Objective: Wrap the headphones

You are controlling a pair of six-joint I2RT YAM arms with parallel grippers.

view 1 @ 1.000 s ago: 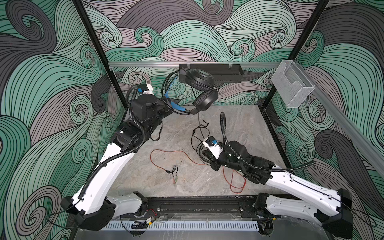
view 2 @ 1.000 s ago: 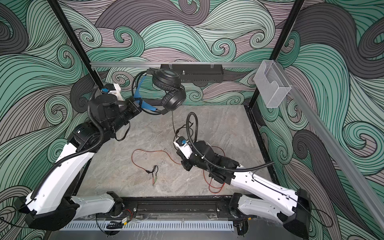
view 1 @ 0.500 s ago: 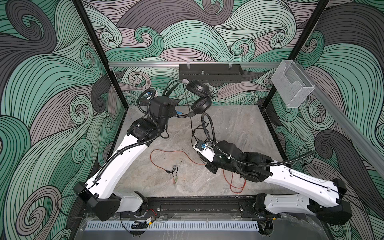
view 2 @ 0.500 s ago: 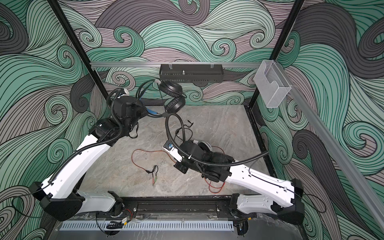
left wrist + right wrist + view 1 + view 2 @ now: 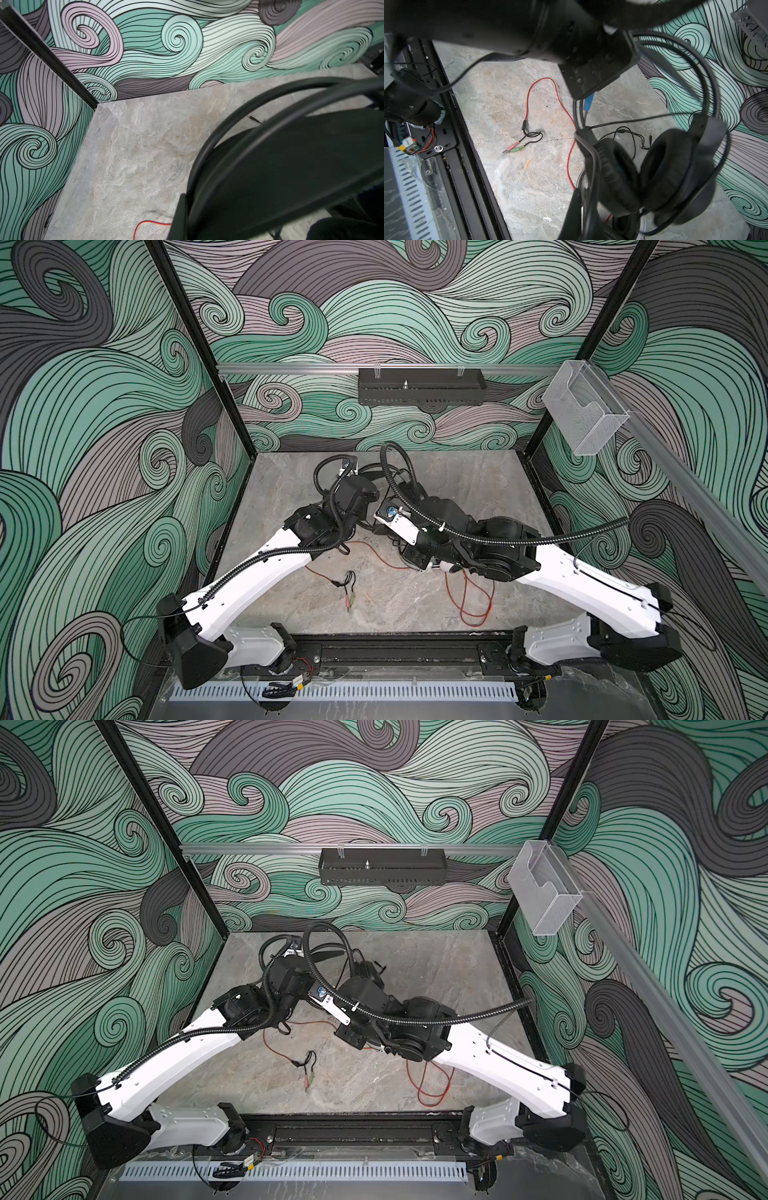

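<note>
1. Black headset [image 5: 660,172] is at the rear middle of the table [image 5: 478,489], where both arms meet.
2. Left gripper [image 5: 583,97] clamps tight on its headband.
3. Right gripper [image 5: 582,193], closed, sits right beside the earcups; its catch I can't tell.
4. Red cable [image 5: 469,597] trails nearby.
</note>
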